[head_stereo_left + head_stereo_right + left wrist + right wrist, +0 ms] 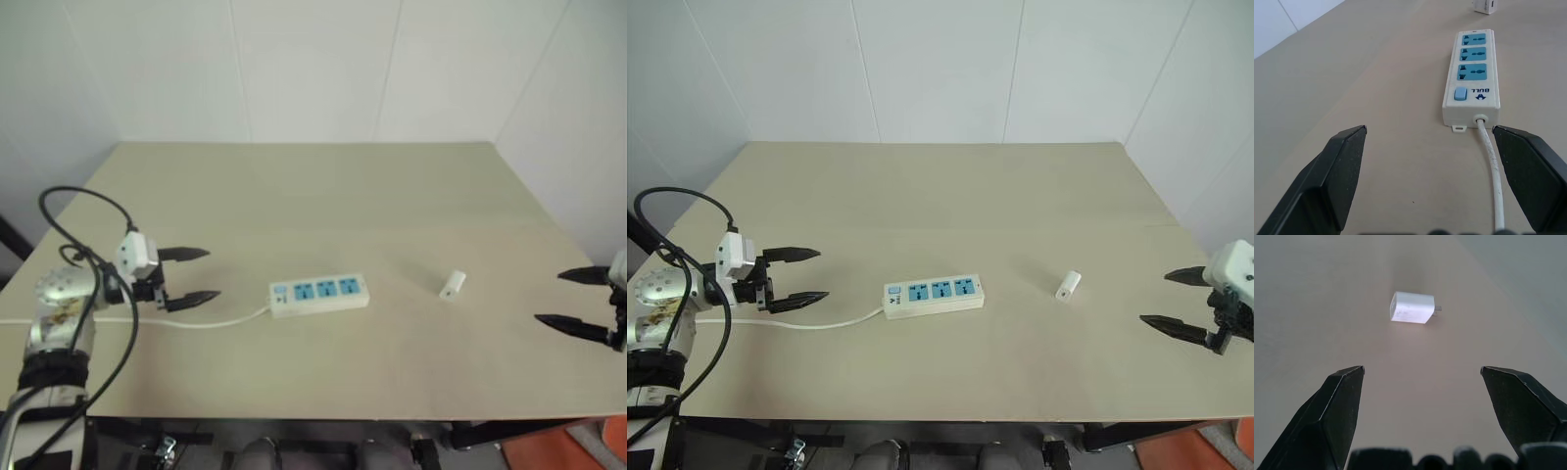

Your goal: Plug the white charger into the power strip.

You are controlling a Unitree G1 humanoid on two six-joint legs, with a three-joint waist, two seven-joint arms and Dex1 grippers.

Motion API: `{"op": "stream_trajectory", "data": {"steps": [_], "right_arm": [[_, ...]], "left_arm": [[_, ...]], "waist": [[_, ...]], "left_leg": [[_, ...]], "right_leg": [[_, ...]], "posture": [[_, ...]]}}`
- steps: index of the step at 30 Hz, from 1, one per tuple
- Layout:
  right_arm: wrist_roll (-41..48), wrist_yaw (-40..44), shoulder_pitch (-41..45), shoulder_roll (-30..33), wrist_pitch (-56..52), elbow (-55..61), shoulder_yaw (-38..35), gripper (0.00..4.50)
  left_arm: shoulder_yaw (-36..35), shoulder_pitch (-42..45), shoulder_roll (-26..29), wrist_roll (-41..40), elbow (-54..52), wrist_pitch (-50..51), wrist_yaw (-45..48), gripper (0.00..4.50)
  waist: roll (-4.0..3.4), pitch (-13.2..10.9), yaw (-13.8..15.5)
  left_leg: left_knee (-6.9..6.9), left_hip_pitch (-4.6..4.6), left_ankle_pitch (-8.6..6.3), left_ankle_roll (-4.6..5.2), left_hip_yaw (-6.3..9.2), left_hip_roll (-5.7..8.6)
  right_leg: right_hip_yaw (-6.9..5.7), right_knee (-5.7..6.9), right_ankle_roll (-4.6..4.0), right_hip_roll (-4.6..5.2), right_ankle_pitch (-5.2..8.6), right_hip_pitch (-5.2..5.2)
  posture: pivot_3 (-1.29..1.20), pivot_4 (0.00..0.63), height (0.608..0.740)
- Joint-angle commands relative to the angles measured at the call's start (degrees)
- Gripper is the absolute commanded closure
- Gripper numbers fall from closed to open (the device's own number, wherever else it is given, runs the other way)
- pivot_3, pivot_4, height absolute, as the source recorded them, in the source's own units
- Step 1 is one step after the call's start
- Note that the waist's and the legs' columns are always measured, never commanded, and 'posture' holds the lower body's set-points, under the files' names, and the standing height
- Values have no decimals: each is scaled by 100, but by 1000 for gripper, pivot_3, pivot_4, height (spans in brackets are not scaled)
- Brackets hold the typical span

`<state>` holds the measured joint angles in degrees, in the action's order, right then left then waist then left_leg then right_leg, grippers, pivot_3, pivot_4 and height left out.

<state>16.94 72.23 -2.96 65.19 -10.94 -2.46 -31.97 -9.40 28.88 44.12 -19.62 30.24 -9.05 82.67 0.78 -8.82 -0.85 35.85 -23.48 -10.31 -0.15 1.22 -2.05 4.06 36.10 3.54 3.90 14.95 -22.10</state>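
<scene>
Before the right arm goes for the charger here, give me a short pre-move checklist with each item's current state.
1. Right tool open and empty: ok.
2. Small white boxy charger lying free on the beige wooden table, nothing around it: ok.
3. Charger facing the right tool: ok, it sits ahead between the fingers in the right wrist view.
4. Long white power strip with three blue outlets unoccupied: ok.
5. Left tool open near the strip's cord end: ok.
6. Charger prong orientation for insertion: prongs point sideways, to the right in the right wrist view.
</scene>
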Motion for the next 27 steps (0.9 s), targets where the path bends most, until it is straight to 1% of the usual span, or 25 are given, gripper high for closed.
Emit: {"op": "stream_trajectory", "data": {"steps": [1, 19, 27], "right_arm": [[43, -28, 47, 18, 184, 33, -83, 0], [33, 50, -8, 87, 327, -75, -128, 0], [58, 31, -59, 28, 293, 75, -93, 0]], "left_arm": [[-40, 49, 22, -106, -180, 28, -23, 24], [-21, 30, -51, -142, -232, 102, 10, 24], [47, -103, -245, -340, -312, 307, 246, 24]], "waist": [[0, 0, 0], [0, 0, 0], [0, 0, 2]], "left_leg": [[0, 0, 0, 0, 0, 0], [1, 1, 0, 0, 0, 0], [1, 1, 0, 0, 0, 0]], "right_leg": [[0, 0, -1, 0, -1, 0], [0, 1, -2, 0, -2, 1], [1, 1, -4, 0, -3, 2]], "posture": [[0, 150, 740], [0, 150, 740], [0, 150, 740]]}}
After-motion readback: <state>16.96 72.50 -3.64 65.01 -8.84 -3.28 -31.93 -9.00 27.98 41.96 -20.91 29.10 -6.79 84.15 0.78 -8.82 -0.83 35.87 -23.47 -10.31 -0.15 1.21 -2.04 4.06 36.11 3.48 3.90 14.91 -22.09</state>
